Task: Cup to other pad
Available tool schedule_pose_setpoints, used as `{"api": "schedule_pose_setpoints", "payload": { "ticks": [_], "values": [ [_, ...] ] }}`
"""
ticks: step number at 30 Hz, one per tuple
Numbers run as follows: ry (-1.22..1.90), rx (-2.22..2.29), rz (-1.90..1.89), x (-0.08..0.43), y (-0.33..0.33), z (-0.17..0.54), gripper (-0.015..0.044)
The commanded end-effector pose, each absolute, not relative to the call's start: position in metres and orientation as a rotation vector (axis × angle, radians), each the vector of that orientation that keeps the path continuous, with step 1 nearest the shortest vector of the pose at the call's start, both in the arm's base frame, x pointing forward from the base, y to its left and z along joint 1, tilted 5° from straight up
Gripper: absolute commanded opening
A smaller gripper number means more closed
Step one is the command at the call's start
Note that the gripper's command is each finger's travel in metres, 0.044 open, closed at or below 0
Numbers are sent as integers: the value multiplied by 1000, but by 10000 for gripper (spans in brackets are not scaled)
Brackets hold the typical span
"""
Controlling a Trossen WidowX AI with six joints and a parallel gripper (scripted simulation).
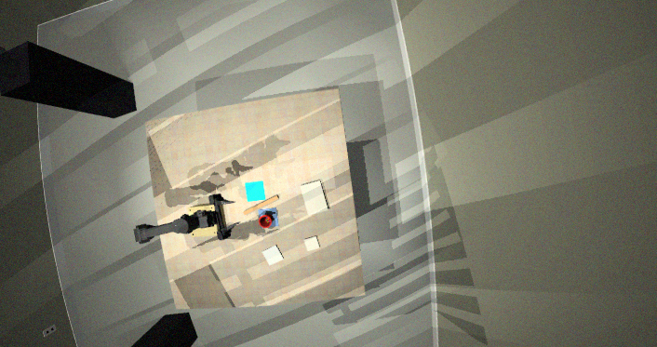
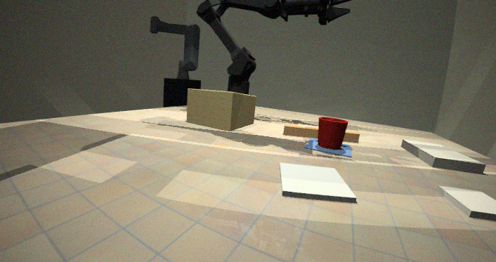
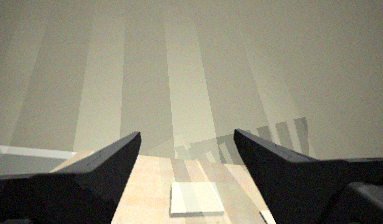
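The red cup (image 1: 265, 221) (image 2: 331, 133) stands upright on the blue pad (image 1: 275, 220) (image 2: 346, 152). Something small and yellowish shows inside the cup from above; single marbles cannot be made out. The other pad, bright cyan (image 1: 255, 191), lies bare beyond a wooden bar; it does not show in the exterior view. My gripper (image 1: 236, 212) (image 2: 352, 3) (image 3: 188, 134) is open and empty, high above the table, pointing level toward the far side. In the top view it appears left of the cup. The cup is not in the wrist view.
The low wooden bar (image 1: 261, 205) (image 2: 298, 131) lies between the two pads. A tan box (image 1: 197, 232) (image 2: 211, 109) stands below the arm. White slabs (image 1: 315, 197) (image 1: 273, 255) (image 1: 312, 243) lie around the cup's side of the table. A second arm (image 2: 191, 49) stands behind.
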State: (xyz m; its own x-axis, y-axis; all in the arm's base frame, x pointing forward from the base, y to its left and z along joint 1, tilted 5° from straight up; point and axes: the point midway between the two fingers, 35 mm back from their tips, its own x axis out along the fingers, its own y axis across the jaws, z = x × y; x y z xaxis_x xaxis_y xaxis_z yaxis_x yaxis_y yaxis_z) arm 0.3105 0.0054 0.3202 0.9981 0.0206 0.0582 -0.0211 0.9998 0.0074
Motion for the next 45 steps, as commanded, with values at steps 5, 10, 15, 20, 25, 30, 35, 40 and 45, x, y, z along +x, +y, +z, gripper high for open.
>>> {"api": "schedule_pose_setpoints", "payload": {
  "ticks": [5, 10, 15, 20, 25, 30, 35, 40, 45],
  "values": [
    [210, 207, -51, 340, -13, 266, 269],
    [565, 516, -243, 357, -42, 186, 148],
    [867, 870, -554, 348, -72, 112, 148],
    [1073, 1146, -896, 324, -92, 59, 148],
    [1204, 1340, -1228, 295, -103, 25, 148],
    [1206, 1343, -1234, 294, -103, 24, 148],
    [1206, 1343, -1234, 290, -104, 24, 148],
    [1206, 1343, -1234, 290, -104, 23, 148],
    [1206, 1343, -1234, 291, -103, 17, 148]
  ]
}}
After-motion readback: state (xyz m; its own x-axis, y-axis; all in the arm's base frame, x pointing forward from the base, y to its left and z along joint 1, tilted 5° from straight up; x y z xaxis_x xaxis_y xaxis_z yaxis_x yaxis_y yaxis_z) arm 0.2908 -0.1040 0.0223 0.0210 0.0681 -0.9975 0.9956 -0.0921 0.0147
